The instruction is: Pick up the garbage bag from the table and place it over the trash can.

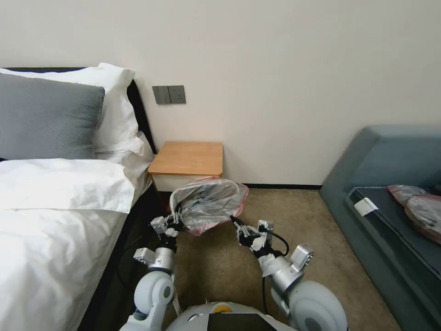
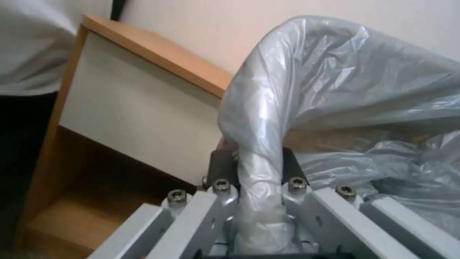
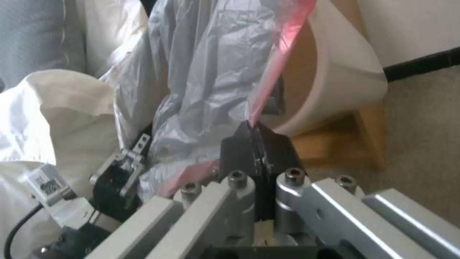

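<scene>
The garbage bag, silvery-grey with a pink-red rim, hangs stretched open between my two grippers, just in front of the table. My left gripper is shut on the trash can's rim, with the bag draped over it. My right gripper is shut on the pink rim, with its dark fingertips pressed together. Beyond the bag is a cream-white curved surface; it is the trash can. In the head view the bag covers the floor before the table.
A bed with white linen runs along the left, close to my left arm. A blue-grey sofa at the right holds other plastic bags. Brown carpet lies between them. The table's white drawer front and low shelf are near.
</scene>
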You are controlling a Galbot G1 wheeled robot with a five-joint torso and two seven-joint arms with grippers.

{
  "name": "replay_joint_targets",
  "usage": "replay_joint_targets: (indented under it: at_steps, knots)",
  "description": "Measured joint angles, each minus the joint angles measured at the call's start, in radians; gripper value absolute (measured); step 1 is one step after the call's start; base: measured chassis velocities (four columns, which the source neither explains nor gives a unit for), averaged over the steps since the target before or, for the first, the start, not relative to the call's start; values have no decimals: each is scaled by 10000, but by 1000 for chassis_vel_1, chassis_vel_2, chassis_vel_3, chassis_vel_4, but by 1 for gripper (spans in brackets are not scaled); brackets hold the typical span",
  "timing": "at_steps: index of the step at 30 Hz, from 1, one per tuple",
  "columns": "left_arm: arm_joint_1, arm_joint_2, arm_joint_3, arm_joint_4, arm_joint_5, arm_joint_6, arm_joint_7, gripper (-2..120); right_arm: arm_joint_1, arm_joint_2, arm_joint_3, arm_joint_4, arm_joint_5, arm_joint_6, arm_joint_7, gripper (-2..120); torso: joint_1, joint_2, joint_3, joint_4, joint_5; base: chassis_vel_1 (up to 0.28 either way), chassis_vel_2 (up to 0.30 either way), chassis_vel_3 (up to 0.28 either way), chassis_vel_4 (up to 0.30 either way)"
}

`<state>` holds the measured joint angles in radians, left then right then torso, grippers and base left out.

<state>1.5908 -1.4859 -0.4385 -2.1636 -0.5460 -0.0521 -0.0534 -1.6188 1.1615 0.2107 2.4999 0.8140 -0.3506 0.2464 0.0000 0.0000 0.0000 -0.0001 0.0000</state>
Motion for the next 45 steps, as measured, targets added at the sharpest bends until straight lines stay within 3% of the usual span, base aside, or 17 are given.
replay_joint_targets:
  at_steps: [15,33,45]
  knots:
    - [-38,-82,-214,-166,-398,89,-86,3,-30,0,470,0,-313,-91,-69,0,0,1,0,1,0,0,0,0,0]
    - [511,213,217,-1253,-2357,1096,-459,3,189,21,639,0,-1074,46,-286,0,0,0,0,1,0,0,0,0,0]
    - [604,281,291,-1845,-2927,1586,-686,3,168,-94,754,-255,-1707,227,-335,0,0,0,0,0,0,0,0,0,0]
